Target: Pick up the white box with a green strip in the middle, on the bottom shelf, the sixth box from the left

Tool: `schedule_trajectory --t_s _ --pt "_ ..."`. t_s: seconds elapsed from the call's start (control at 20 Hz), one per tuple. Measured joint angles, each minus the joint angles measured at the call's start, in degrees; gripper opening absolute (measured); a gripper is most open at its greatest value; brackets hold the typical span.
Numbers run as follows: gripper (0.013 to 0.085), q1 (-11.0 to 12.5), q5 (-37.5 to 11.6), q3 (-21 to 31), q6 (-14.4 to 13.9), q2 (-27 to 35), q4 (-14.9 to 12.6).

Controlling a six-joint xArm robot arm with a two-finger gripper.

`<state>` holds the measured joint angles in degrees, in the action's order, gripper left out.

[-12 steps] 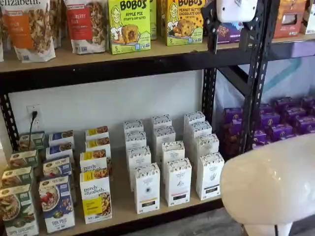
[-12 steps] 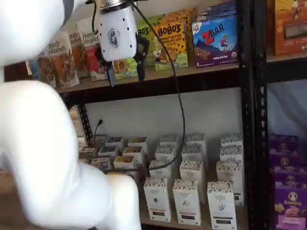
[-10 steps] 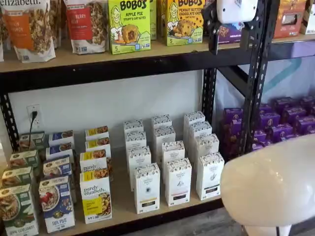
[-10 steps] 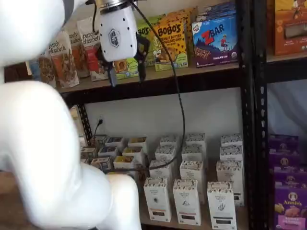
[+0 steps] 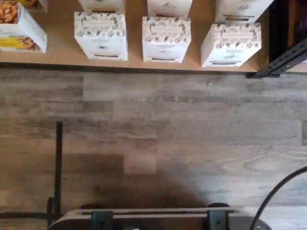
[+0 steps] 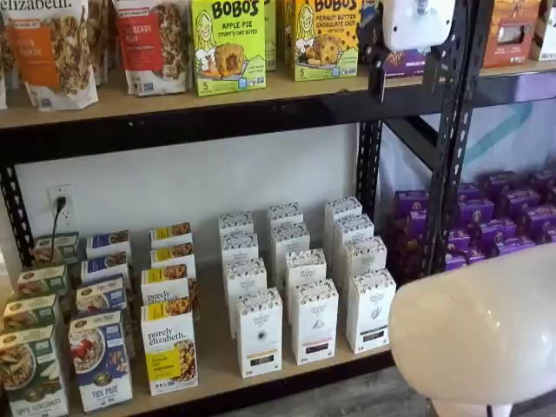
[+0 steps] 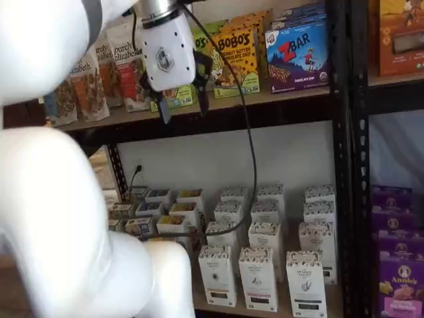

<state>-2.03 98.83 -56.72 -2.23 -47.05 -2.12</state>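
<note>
Shelf view: pincer (image 7: pixel 183 105) open, empty.

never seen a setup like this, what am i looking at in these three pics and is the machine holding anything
It is a white robot arm that takes boxes from store shelves. Two pictures come from fixed cameras facing the shelves. The third comes from a camera on the arm's wrist, looking straight down at the floor and the front edge of the bottom shelf.

The gripper is the white block with two black fingers, up by the upper shelf. The fingers stand apart with nothing between them, so it holds nothing.

On the bottom shelf stand rows of white boxes, with granola boxes to one side. The upper shelf has snack-bar boxes and bags.
</note>
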Motion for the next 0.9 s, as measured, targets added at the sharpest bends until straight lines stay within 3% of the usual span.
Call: schedule_trajectory --t_s 0.3,0.9 --pt "0.085 2.9 -5.8 5.3 2.5 0.1 0.8" --pt "0.085 3.0 -23.7 19.3 2.1 3.0 0.7"
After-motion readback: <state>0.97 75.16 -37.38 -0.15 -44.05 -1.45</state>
